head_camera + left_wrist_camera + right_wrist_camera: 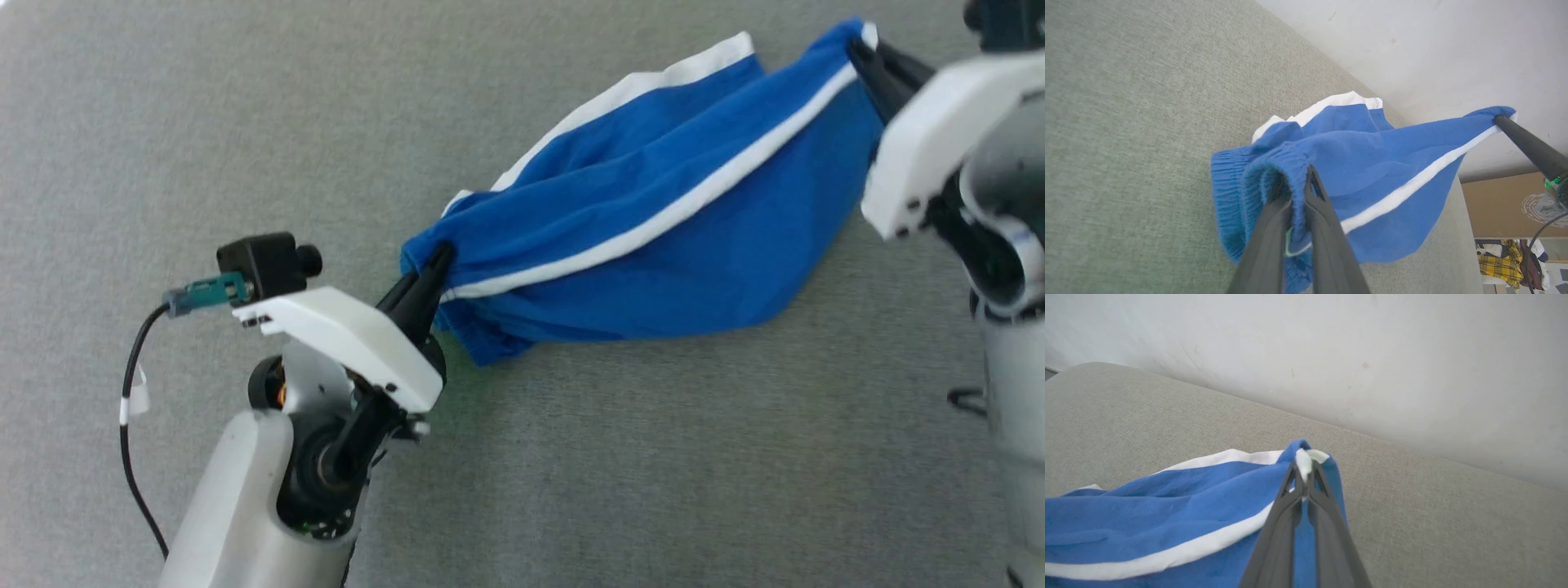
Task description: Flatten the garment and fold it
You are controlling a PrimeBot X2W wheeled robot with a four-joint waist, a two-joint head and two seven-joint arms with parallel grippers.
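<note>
The left gripper [437, 265] is pinching shut on the ribbed waistband end of the garment [653, 245], and the right gripper [861, 53] is clamping closed on its white-trimmed far corner. The garment is hanging slack between them, its lower edge sagging onto the grey cloth surface [245, 122]. It is looking light, soft and floppy, so hems and corners are probably offering the firmest holds.

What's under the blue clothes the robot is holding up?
Under the garment lies the grey fabric surface. The left gripper and right gripper pinch its two ends, and the middle sags down. Whatever is beneath that sagging part is covered by cloth.
</note>
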